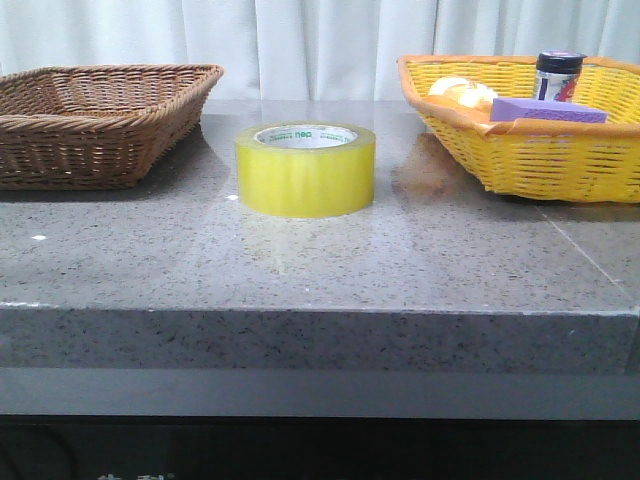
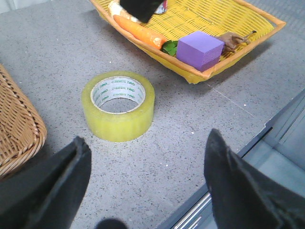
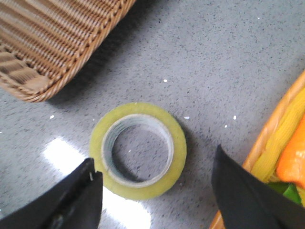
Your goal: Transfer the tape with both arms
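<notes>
The tape (image 1: 306, 169) is a wide yellow roll with a white core and green print, lying flat on the grey table between two baskets. Neither gripper shows in the front view. In the left wrist view the tape (image 2: 118, 105) lies beyond my left gripper (image 2: 148, 160), which is open and empty over the table's near edge. In the right wrist view the tape (image 3: 138, 150) lies below my right gripper (image 3: 155, 183), which hangs above it, open, with nothing between its fingers.
A brown wicker basket (image 1: 95, 120) stands at the left. A yellow basket (image 1: 530, 140) at the right holds a purple block (image 1: 545, 110), a carrot (image 2: 140, 31) and a dark jar (image 1: 557, 75). The table's front edge (image 1: 320, 312) is near.
</notes>
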Tool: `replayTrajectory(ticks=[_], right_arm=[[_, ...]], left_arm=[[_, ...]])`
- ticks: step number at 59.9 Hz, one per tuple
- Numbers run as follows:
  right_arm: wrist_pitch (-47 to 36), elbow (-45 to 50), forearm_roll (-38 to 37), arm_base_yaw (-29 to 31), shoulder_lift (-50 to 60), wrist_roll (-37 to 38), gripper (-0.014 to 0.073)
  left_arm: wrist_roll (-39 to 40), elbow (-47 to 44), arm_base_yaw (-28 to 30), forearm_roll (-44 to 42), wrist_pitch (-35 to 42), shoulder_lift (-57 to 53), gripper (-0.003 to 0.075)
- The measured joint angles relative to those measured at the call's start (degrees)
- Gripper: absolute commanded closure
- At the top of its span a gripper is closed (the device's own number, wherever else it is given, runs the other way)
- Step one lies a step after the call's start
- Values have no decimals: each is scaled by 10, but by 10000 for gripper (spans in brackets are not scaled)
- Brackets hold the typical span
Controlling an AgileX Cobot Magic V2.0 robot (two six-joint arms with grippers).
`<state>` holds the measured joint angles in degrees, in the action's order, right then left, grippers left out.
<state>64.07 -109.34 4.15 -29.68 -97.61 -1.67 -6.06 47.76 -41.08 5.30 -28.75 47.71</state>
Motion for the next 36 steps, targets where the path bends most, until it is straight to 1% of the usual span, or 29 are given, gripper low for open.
replayTrajectory(ticks=[20, 36], right_arm=[[-164, 303, 11, 0, 244, 2, 84], [-227, 476, 11, 0, 415, 2, 84]], left_arm=[[0, 0, 0, 0, 0, 0, 229], [0, 0, 0, 0, 0, 0, 229]])
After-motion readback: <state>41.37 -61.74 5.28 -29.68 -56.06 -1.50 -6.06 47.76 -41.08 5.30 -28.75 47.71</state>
